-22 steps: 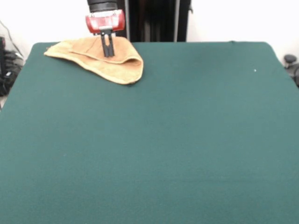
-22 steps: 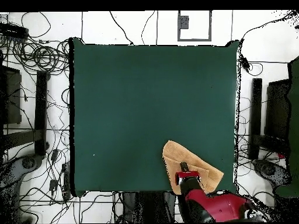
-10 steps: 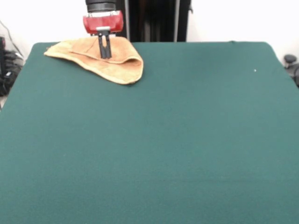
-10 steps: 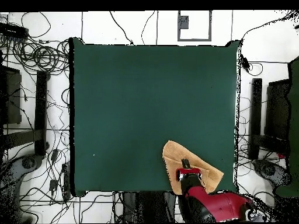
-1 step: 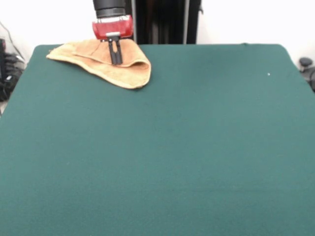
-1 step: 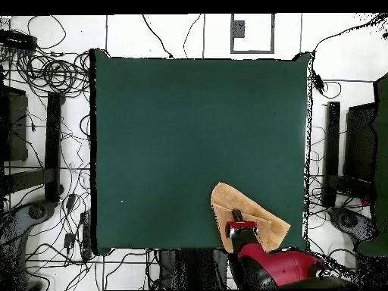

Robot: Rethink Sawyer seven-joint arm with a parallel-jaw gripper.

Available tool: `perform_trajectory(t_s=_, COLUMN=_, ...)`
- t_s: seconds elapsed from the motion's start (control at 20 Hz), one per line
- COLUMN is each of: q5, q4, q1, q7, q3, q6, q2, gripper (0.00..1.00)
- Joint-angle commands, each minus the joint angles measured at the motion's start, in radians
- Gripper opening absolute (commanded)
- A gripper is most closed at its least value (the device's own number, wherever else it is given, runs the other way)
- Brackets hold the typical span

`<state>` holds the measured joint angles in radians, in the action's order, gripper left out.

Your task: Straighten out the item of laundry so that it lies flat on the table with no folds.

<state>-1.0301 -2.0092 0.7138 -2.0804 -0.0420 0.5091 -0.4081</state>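
Observation:
The item of laundry [image 5: 106, 61] is an orange-tan towel, folded over on itself into a rough wedge at the far left corner of the green table [image 5: 172, 147]. In the overhead view the towel [image 6: 227, 203] lies at the table's [image 6: 189, 136] lower right edge. My gripper [image 5: 115, 62] hangs at a tilt over the towel's middle, its two dark fingers close together and their tips at the cloth's top layer. From above, the gripper [image 6: 237, 217] sits over the towel's centre, with the red wrist covering the cloth's lower part.
Cables and dark stands crowd the floor [image 6: 45, 114] around the table on both sides. A black column [image 5: 162, 22] rises behind the table's far edge, close to the towel.
The gripper shifted slightly left, then came back right and a little lower onto the towel. The towel's outline looks the same throughout.

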Motion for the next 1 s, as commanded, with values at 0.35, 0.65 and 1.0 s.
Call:
perform_trajectory(t_s=0.35, q5=0.040, q4=0.125, q1=-0.026, q7=-0.080, q3=0.096, q6=0.031, q2=0.114, gripper=0.00)
perform_trajectory(t_s=0.65, q5=0.084, q4=0.135, q1=-0.048, q7=-0.035, q3=0.051, q6=0.117, q2=0.142, gripper=0.00)
perform_trajectory(t_s=1.0, q5=0.108, q4=0.130, q1=-0.071, q7=-0.045, q3=0.030, q6=0.131, q2=0.101, gripper=0.00)
